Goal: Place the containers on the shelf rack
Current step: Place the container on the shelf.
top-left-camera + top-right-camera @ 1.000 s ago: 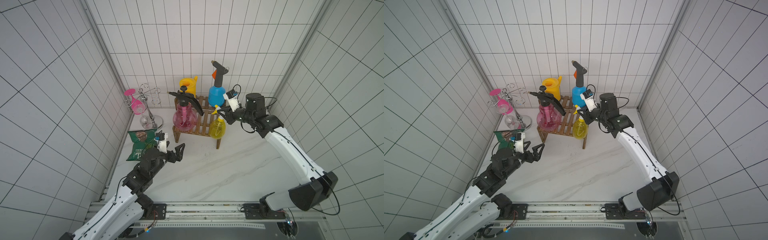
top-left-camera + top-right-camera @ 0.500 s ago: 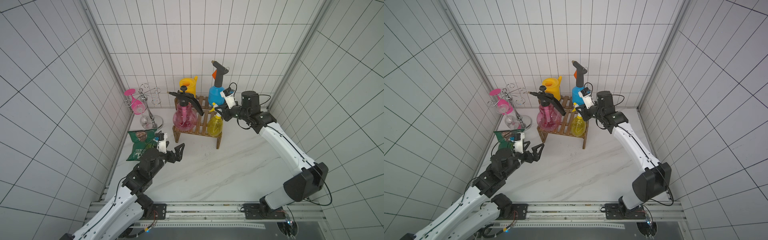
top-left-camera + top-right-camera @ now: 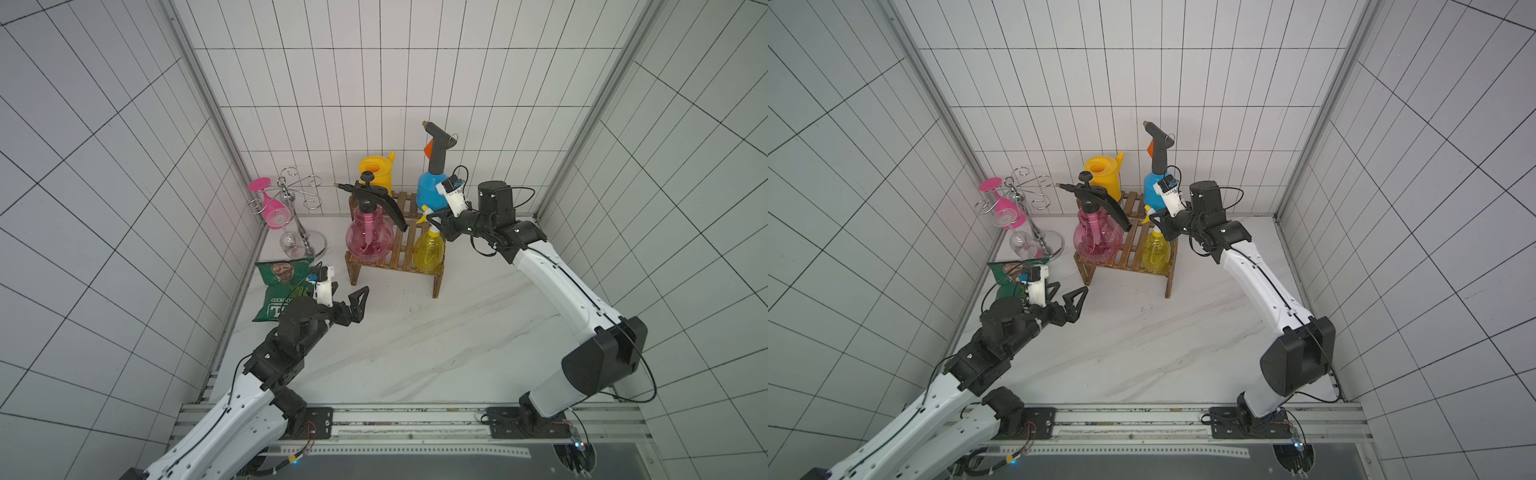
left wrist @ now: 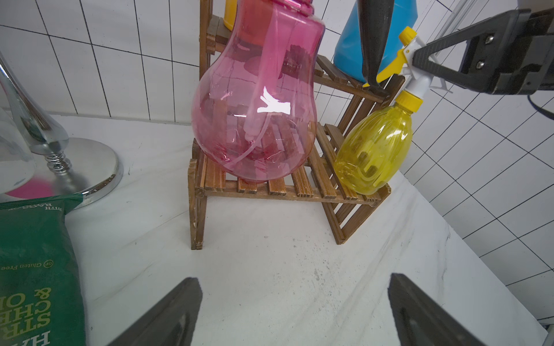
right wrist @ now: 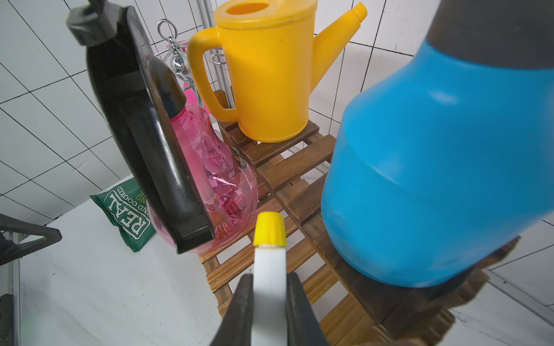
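Rack's pretty crowded. The small dark-brown wooden two-tier slatted rack (image 3: pixel 397 269) sits upper middle in both top views, against the back wall. The yellow plastic handled watering can (image 3: pixel 376 174) and the blue bottle with the tall grey sprayer (image 3: pixel 430 193) are on its upper step. The round clear-pink sprayer with the black pump (image 3: pixel 369 241) is on the lower step's left end.

The small yellow bottle with the white trigger (image 3: pixel 428 251) is at the lower step's right end, bottom down at the slats. The right gripper (image 5: pixel 269 275) pinches its white trigger head. We can't tell if the bottle's fully resting.

It's tight there: the pink sprayer's long black lever hangs just beside the yellow nozzle, and the blue bottle is right next to the gripper.

The left gripper (image 3: pixel 1065 294) hovers lower left of the rack, jaws spread wide, nothing between them.

Left of frame there's a green crisp bag (image 3: pixel 282 291) lying flat. Behind it a chrome wire glass stand (image 3: pixel 311 243) has a pink wine glass (image 3: pixel 272 208) hanging upside down.

The surface is a white marble-look tabletop (image 3: pixel 415 340) with a few dark specks. White tiled walls (image 3: pixel 332 83) close in three sides.
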Available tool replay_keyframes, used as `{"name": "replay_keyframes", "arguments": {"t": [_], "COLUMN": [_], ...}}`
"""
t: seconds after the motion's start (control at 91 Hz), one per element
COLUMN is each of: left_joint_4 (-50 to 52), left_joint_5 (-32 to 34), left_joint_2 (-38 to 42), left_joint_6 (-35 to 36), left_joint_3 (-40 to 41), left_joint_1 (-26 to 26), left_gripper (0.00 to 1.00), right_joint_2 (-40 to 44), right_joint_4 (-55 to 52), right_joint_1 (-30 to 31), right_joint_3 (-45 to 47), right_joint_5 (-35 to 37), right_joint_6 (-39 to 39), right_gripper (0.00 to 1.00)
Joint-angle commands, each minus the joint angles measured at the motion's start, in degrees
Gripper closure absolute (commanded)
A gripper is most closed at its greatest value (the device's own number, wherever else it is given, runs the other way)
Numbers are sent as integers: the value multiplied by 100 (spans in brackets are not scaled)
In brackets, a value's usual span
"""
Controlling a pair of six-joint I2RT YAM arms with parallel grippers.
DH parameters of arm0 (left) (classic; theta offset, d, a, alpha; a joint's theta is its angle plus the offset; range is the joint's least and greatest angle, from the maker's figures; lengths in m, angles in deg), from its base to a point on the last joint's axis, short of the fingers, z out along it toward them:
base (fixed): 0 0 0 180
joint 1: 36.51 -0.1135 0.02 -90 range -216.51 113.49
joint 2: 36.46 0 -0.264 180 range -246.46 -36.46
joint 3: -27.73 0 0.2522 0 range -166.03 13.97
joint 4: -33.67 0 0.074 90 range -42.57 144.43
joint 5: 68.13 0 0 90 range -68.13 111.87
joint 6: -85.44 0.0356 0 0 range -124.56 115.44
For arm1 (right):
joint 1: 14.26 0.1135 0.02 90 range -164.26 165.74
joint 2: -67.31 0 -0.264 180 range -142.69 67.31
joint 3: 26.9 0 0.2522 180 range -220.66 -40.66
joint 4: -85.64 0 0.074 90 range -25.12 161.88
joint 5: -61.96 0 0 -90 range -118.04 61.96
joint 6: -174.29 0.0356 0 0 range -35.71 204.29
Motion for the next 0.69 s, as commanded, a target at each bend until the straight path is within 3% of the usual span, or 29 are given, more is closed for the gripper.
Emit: {"name": "replay_keyframes", "arguments": {"t": [0.0,0.495,0.682], "left_joint_4": [-30,-32,-36], "left_joint_5": [47,41,44], "left_joint_2": [63,96,107], "left_joint_6": [34,49,46], "left_joint_3": [46,64,67], "left_joint_1": [-26,-35,-40], "left_gripper": [1,2,1], "right_joint_2": [-40,-253,-265], "right_joint_4": [74,-140,-136], "right_joint_1": [3,33,52], "right_joint_3": [-206,-332,-293], "right_joint_5": [-193,-81,-48], "right_joint_6": [-189,-405,-372], "right_gripper": [92,81,65]}}
